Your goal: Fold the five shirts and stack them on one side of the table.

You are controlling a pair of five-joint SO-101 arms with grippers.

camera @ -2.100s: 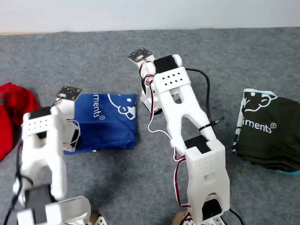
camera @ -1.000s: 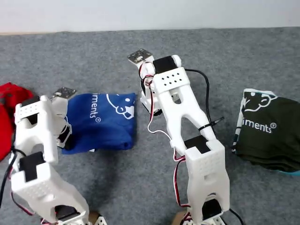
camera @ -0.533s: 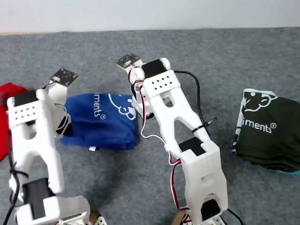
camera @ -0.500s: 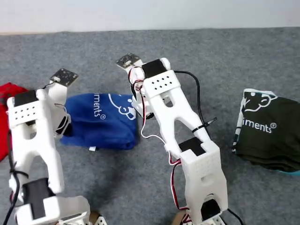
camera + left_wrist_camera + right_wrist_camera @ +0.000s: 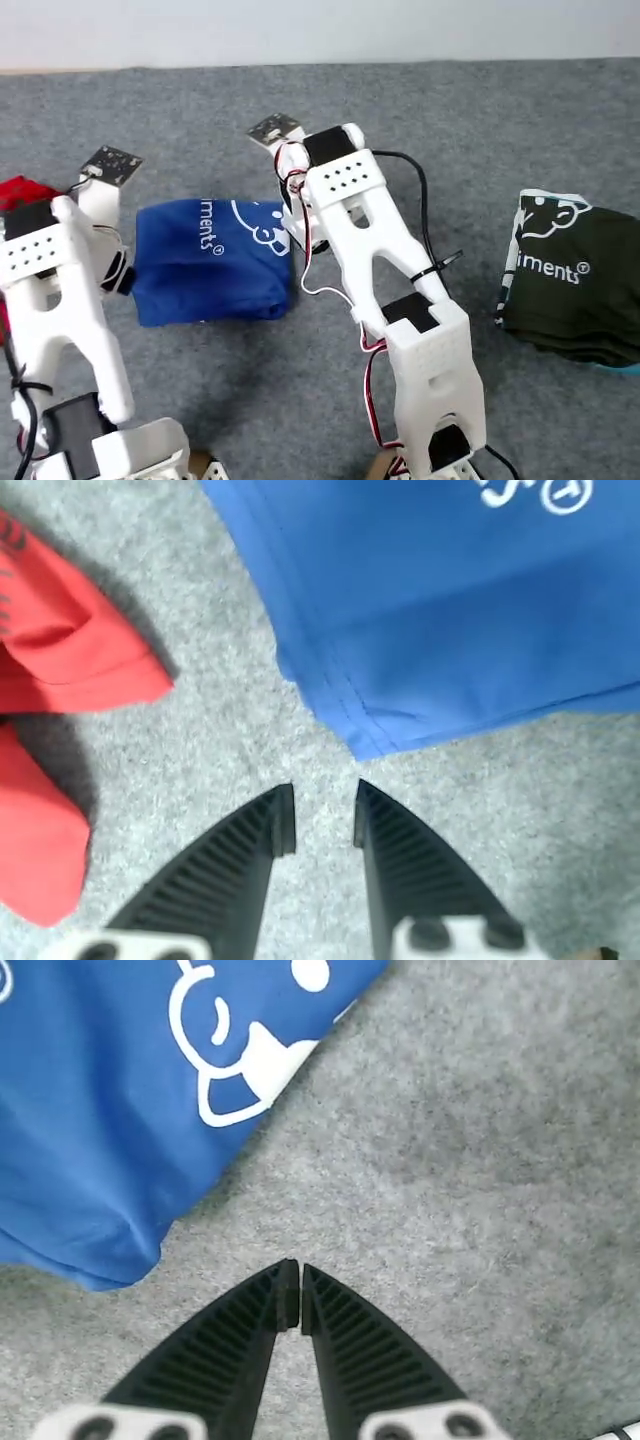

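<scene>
At the table's (image 5: 450, 120) 9 o'clock edge lies a crumpled red shirt (image 5: 15, 190), partly hidden behind the left arm (image 5: 50, 290). The left gripper (image 5: 322, 815) hangs over bare grey table just off the 9 o'clock edge of the blue shirt (image 5: 215, 262), between that shirt's corner and the red one. Its jaws stand a narrow gap apart and hold nothing. The blue shirt is folded into a rough rectangle and lies flat with its white print facing up, toward 9 o'clock from the table's middle.

The right arm (image 5: 370, 230) reaches up the middle of the table. The right gripper (image 5: 297, 1295) is just off the blue shirt's 3 o'clock edge, near a corner, with its jaws pressed together on nothing, over grey table.

Well apart, at 3 o'clock, sits a stack of dark folded shirts (image 5: 570, 280), white print on top, with a sliver of teal cloth showing under its lower edge.
</scene>
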